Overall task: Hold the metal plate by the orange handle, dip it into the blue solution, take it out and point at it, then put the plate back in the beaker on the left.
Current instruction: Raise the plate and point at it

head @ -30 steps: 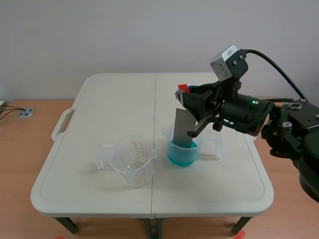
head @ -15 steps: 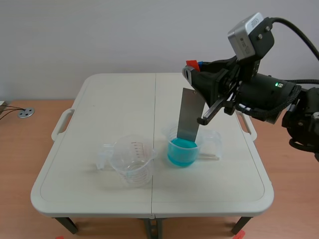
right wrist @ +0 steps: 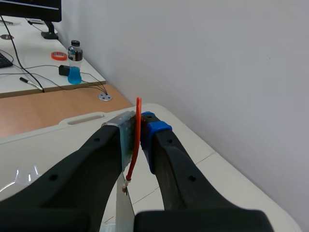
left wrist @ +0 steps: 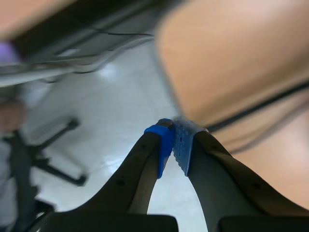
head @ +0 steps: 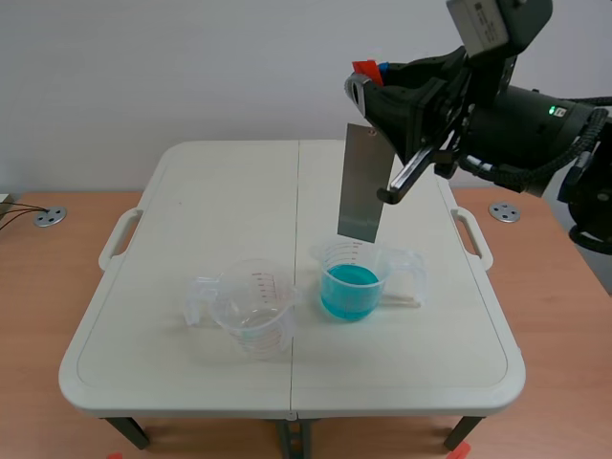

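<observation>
Plate [head: 360,182] clear of the solution, hanging at 12 o'clock over the blue beaker [head: 350,287]. Held only by the handle [head: 364,68], pinched in the right gripper [head: 371,84]. Likely risks: swing of the plate on its thin handle, drips across the table [head: 191,210], a clipped rim on entry to the left beaker [head: 251,308], just beside at 9 o'clock. In the way: only the beaker rims. Left gripper [left wrist: 175,145] away from the table, pads pressed together on nothing.
</observation>
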Motion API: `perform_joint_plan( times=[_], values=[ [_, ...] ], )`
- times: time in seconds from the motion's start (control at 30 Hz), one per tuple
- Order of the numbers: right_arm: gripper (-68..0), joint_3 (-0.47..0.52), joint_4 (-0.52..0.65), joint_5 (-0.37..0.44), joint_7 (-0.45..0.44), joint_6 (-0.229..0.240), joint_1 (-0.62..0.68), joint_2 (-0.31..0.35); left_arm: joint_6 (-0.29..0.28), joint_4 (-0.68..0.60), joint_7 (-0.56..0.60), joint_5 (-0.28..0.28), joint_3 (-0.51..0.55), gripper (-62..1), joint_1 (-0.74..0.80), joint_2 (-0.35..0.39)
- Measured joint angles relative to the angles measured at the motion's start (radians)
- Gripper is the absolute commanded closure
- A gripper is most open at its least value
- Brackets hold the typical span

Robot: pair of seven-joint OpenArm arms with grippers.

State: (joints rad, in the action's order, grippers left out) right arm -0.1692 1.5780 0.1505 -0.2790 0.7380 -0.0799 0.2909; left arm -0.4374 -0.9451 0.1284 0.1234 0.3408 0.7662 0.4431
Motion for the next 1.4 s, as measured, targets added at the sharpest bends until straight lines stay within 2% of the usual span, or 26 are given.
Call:
perform_joint_plan(
  times=[0.17,0.33,0.57,0.6,0.67,0.77,0.9,1.13,1.33,1.4],
  values=[
    [-1.3,0.0,0.028,0.026,0.021,0.0,-0.001,0.0,0.0,-0.05,0.013,0.0,0.161,-1.2,-0.008,0.06],
    [-1.3,0.0,0.031,0.08,0.061,0.0,-0.003,0.0,0.0,-0.093,0.093,0.0,0.295,-1.2,-0.037,0.111],
    [-1.3,0.0,0.062,0.113,0.1,0.0,-0.003,0.0,-0.011,-0.134,0.263,0.002,0.332,-1.2,-0.146,0.131],
    [-1.3,0.0,0.063,0.12,0.106,0.0,-0.003,0.0,-0.025,-0.136,0.283,0.003,0.332,-1.2,-0.172,0.13],
    [-1.3,0.0,0.065,0.135,0.11,0.0,-0.003,0.0,-0.089,-0.14,0.315,0.004,0.328,-1.2,-0.232,0.13],
    [-1.3,0.0,0.066,0.135,0.117,0.0,-0.003,0.0,-0.18,-0.146,0.328,0.004,0.284,-1.2,-0.331,0.13],
    [-1.3,0.0,0.067,0.135,0.117,0.0,-0.003,0.0,-0.253,-0.149,0.313,0.011,0.146,-1.2,-0.455,0.13],
    [-1.3,0.0,0.067,0.135,0.124,0.0,-0.003,0.0,-0.257,-0.149,0.303,0.019,-0.082,-1.2,-0.666,0.097],
    [-1.3,0.0,0.067,0.135,0.126,0.0,-0.003,0.0,-0.257,-0.149,0.302,0.147,-0.256,-1.2,-0.789,0.015],
    [-1.3,0.0,0.067,0.135,0.131,0.0,-0.003,0.0,-0.257,-0.149,0.303,0.173,-0.304,-1.2,-0.811,-0.016]
  ],
)
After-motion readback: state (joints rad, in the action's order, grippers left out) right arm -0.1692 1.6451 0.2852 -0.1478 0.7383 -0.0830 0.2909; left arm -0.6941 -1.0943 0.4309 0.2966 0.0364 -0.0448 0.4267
